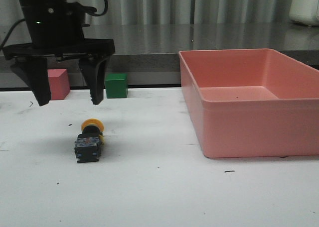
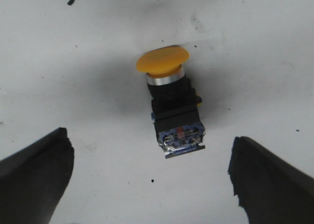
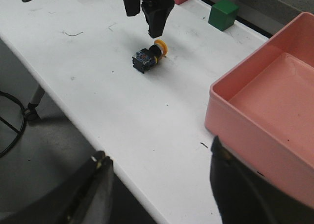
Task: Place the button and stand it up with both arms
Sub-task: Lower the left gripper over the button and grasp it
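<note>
- Yellow-capped black push-button [image 1: 89, 140]: lying on its side mid-table, long axis front-to-back, cap rearward.
- Left gripper [image 1: 70, 101]: spread wide, empty, directly above.
- Right gripper [image 3: 159, 184]: parted, well apart.

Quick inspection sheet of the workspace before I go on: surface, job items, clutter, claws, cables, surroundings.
Surface: white table, scuffed, small dark specks.
Job's things: button lying on its side, yellow cap pointing away from the robot, base toward it; not standing.
Clutter: pink bin on the right, nothing seen inside; green cube and pinkish-red cube at the far edge.
Claws: left claw open, above the button, not touching; right claw open, off the table's near edge, holding nothing.
Cables: black cable beside the table leg.
Surroundings: grey ledge and curtain behind.
</note>
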Tool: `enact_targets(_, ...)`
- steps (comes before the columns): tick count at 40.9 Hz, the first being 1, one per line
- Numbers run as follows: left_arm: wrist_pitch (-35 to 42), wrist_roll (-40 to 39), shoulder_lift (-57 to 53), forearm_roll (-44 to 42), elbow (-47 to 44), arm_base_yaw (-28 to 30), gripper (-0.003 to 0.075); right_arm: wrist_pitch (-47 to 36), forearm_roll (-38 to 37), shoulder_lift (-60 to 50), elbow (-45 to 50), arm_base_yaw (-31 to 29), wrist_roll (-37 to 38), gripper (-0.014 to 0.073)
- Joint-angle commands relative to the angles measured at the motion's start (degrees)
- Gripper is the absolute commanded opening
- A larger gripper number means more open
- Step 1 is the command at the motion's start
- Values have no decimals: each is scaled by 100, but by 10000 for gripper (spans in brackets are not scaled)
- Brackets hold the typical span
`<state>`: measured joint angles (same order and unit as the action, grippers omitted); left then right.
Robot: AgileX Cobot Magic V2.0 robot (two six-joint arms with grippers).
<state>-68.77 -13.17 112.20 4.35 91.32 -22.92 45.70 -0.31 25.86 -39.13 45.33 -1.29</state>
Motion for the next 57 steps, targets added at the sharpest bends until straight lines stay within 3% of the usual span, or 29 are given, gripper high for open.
enact_targets(1, -125, -210, -55, 69, 356, -46, 603, -399, -34, 19, -151, -9, -52, 455)
enact_targets(30, -349, -488, 1114, 422, 1023, -46, 597, -388, -34, 19, -151, -9, -52, 455)
enact_targets(35, -349, -553, 1114, 422, 1023, -46, 531, -388, -34, 19, -151, -9, -52, 455)
enact_targets(46, -349, -563, 1114, 422, 1023, -46, 280, -388, -34, 19, -151, -9, -52, 455)
enact_targets(57, -359, -490, 1074, 270, 1023, -46, 261, -388, -34, 19, -151, -9, -52, 455)
